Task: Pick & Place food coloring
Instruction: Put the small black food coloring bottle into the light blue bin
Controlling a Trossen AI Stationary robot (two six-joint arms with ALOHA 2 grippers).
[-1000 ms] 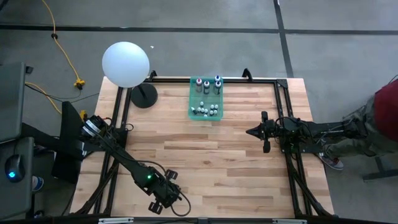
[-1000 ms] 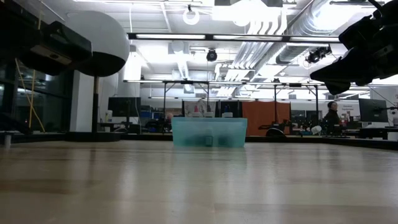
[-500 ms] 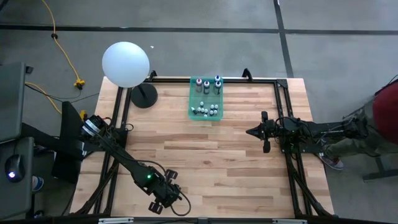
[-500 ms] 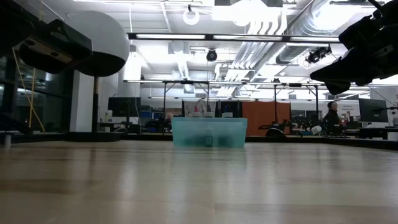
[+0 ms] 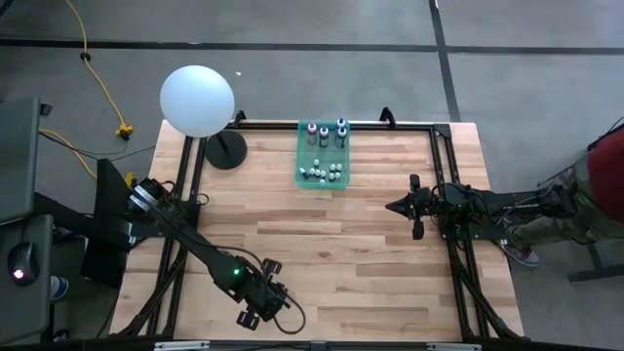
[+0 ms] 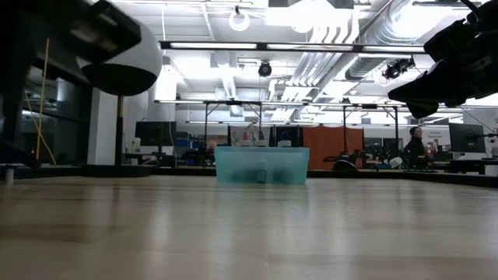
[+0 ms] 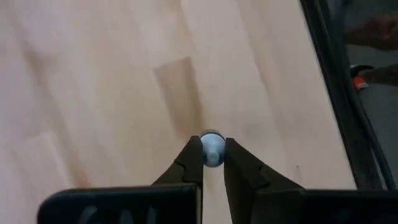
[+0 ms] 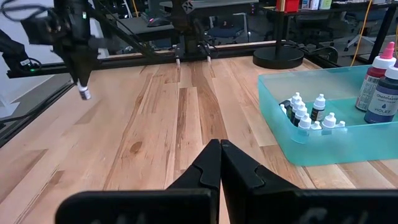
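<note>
Left gripper [image 7: 212,163] pinches a tiny bottle [image 7: 212,149] by its cap near the bench's front edge; probably light, rigid, slippery. Right gripper [image 8: 220,155] closed, empty.

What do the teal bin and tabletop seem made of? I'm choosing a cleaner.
The bin looks like translucent teal plastic, since the bottles show through its wall. The tabletop looks like smooth wood planks with visible grain and seams.

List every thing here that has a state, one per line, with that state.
left gripper: shut on a small white-capped bottle, above bare table.
right gripper: shut, empty, near the right table edge.
teal bin: open-topped, holding the other food coloring bottles, upright.
</note>
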